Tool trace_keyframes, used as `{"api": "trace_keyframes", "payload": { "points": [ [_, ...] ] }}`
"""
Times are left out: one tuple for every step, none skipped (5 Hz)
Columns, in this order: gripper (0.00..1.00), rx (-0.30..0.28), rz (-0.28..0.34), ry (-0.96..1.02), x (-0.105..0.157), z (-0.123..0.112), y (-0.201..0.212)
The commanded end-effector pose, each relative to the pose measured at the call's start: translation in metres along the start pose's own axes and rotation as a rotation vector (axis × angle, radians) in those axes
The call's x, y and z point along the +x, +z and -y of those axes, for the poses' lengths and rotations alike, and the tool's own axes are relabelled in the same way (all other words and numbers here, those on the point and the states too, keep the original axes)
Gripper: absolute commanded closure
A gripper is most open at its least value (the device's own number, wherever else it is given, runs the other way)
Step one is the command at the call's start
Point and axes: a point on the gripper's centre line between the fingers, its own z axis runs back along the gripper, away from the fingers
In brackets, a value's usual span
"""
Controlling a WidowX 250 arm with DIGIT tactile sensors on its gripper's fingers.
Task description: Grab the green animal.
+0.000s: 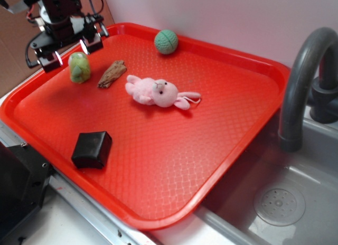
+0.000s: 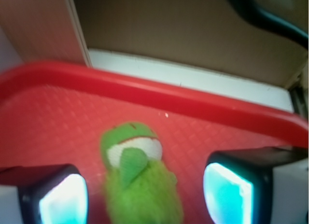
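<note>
End effector (image 1: 68, 50) open, straddling blurred green animal (image 2: 137, 180), bottom cropped.

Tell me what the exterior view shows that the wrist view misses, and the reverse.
Exterior only: the pink bunny, teal ball, brown piece, black box and the sink faucet. Wrist only: the green animal seen lying between the open gripper's fingers, plus its face detail. Both: the green animal, gripper and red tray.
</note>
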Motion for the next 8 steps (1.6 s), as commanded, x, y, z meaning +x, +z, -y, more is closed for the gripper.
{"api": "trace_keyframes", "payload": {
  "points": [
    [0.0,-0.022,-0.072,-0.023,0.001,-0.004,-0.019],
    [1.0,-0.019,-0.071,-0.017,-0.004,-0.005,-0.023],
    [1.0,-0.045,-0.082,0.004,-0.005,-0.011,-0.01],
    [1.0,-0.037,-0.113,0.042,0.005,-0.016,0.004],
    [1.0,-0.047,-0.273,-0.05,0.017,-0.016,0.028],
    [1.0,-0.141,-0.326,-0.284,0.007,-0.004,0.07],
    [1.0,-0.215,-0.372,-0.524,-0.01,0.004,0.109],
    [1.0,-0.301,-0.33,-0.686,-0.026,0.003,0.147]
  ]
}}
